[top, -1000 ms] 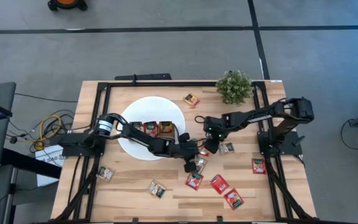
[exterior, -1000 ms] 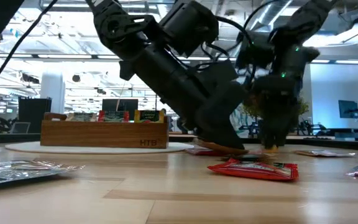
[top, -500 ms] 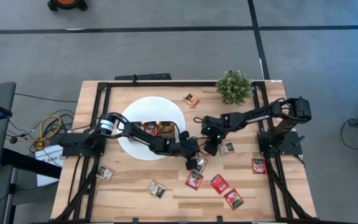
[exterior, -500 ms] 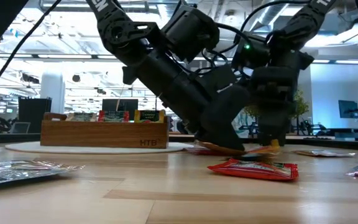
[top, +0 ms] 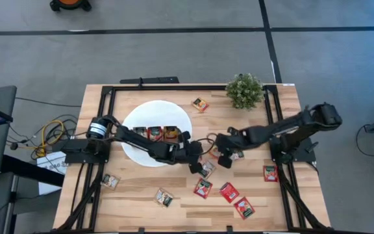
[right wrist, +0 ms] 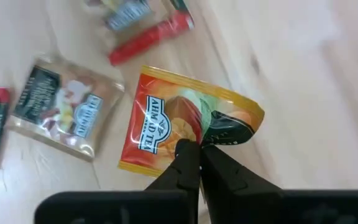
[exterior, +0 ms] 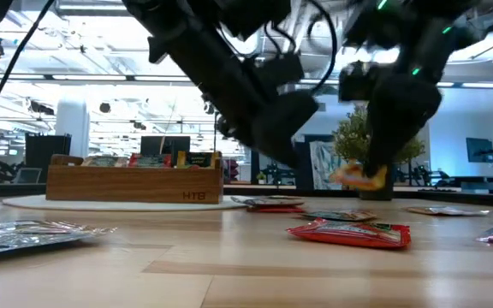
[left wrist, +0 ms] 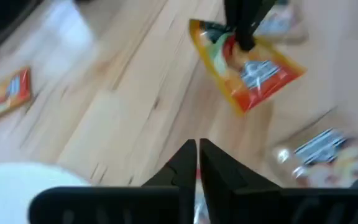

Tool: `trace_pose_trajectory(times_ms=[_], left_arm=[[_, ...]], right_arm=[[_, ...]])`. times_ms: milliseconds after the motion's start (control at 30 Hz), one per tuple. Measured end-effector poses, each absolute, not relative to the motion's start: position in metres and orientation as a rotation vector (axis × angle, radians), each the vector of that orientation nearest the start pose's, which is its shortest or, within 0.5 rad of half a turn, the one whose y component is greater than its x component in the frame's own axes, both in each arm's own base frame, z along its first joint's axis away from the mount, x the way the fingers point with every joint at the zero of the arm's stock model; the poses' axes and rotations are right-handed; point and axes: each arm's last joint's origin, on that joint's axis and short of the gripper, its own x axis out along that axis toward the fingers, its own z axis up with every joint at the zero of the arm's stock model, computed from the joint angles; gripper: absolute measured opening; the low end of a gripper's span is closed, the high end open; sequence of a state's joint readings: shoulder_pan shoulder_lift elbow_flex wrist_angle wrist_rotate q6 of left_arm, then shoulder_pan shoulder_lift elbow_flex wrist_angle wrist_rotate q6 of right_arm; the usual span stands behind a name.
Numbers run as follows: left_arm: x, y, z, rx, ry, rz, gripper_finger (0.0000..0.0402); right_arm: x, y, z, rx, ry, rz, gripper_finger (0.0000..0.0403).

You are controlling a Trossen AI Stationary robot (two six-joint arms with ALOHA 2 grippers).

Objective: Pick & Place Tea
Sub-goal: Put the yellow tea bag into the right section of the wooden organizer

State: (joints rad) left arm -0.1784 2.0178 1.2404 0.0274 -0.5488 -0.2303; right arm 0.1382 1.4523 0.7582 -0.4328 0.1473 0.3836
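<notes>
The orange-yellow tea sachet hangs in the air, pinched by one edge in the right hand, whose fingers are closed tight on it. In the low view the sachet is clear above the counter, held nearly flat and sticking out sideways from the fingertips, roughly level with the wood.

The left hand sits just beside it, closed and carrying nothing; from its wrist view the sachet shows ahead of the fingertips, held by the other arm. From above, the right hand hovers over the middle of the counter, with the left hand close by on the side toward the white disc.

The wooden tray stands on that disc, so the sachet's goal probably lies across from the right hand, past the left hand. The left arm is the nearer one to the tray, and its hand stands in the path; the carry likely has to pass over or around it.

Other sachets lie on the counter: red ones toward the near edge, and one near the potted plant.
</notes>
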Motion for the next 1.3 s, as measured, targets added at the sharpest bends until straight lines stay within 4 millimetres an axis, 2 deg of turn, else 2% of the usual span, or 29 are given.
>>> trace_pose_trajectory(times_ms=[100, 267, 367, 467, 800, 1067, 1300], left_arm=[[0.418, -0.062, 0.153, 0.053, 0.606, 0.414, 0.0043], [0.424, -0.062, 0.158, -0.019, 0.532, 0.374, 0.0121], [0.429, -0.061, 0.164, -0.081, 0.467, 0.281, 0.0163], [0.433, -0.059, 0.168, -0.128, 0.435, 0.199, 0.0185], [0.433, -0.043, 0.167, -0.136, 0.458, 0.233, 0.0186], [0.439, -0.033, 0.176, -0.242, 0.372, 0.145, 0.0186], [0.44, -0.023, 0.172, -0.285, 0.37, 0.178, 0.0186]], right_arm=[[0.251, 0.053, 0.177, 0.049, 1.001, -0.234, 0.0002], [0.244, 0.082, 0.183, -0.104, 0.917, -0.256, 0.0001], [0.24, 0.092, 0.184, -0.179, 0.886, -0.28, 0.0001], [0.237, 0.097, 0.184, -0.225, 0.872, -0.28, 0.0001], [0.229, 0.101, 0.169, -0.334, 0.964, -0.326, 0.0], [0.233, 0.108, 0.152, -0.417, 0.984, -0.355, 0.0], [0.243, 0.114, 0.153, -0.502, 0.962, -0.367, 0.0]])
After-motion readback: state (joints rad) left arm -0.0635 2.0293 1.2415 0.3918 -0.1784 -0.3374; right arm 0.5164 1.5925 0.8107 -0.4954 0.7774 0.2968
